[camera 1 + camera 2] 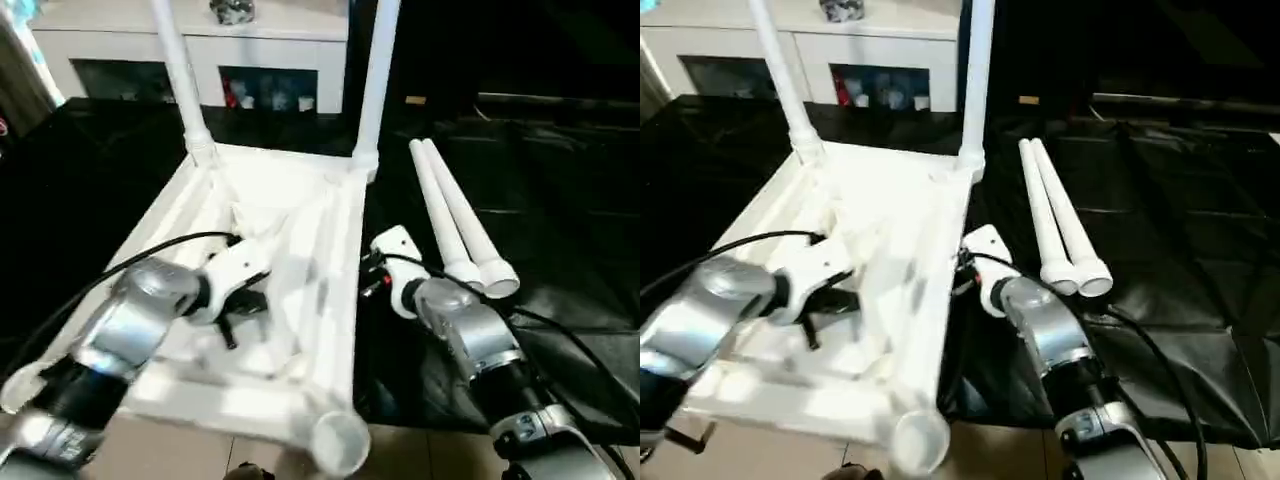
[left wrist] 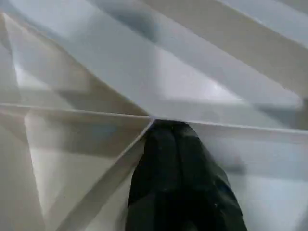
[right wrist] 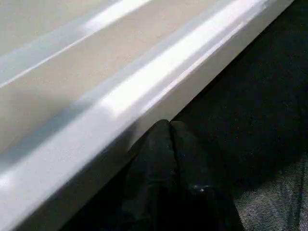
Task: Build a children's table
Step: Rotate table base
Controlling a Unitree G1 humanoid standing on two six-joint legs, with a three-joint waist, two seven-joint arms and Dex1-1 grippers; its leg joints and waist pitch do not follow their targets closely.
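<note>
Nearest in the head views: two silver forearms, either side of the upturned tabletop (image 1: 290, 250). Lies ribbed side up on the black-covered desk (image 1: 560, 240), long axis running away from the camera, near corner socket (image 1: 338, 440) hanging past the desk edge over tan floor. Two fitted legs (image 1: 180, 75) standing up from the far corner sockets. Two loose legs (image 1: 455, 220) flat on the desk just right of the tabletop, side by side, flared ends toward the camera. Left gripper (image 1: 238, 308) over the tabletop's ribs, fingers together, holding nothing. Right gripper (image 1: 962, 272) at the tabletop's right rim. Beyond the tabletop, a white shelf unit (image 1: 200, 50) with dark cubbies. No readable writing anywhere.

Left wrist view: black fingers (image 2: 180, 183) pressed shut, tips against a rib junction of the tabletop's underside.

Right wrist view: black fingers (image 3: 168, 178) shut, empty, tips at the lower edge of the tabletop's white side rim, black desk cover beside.
</note>
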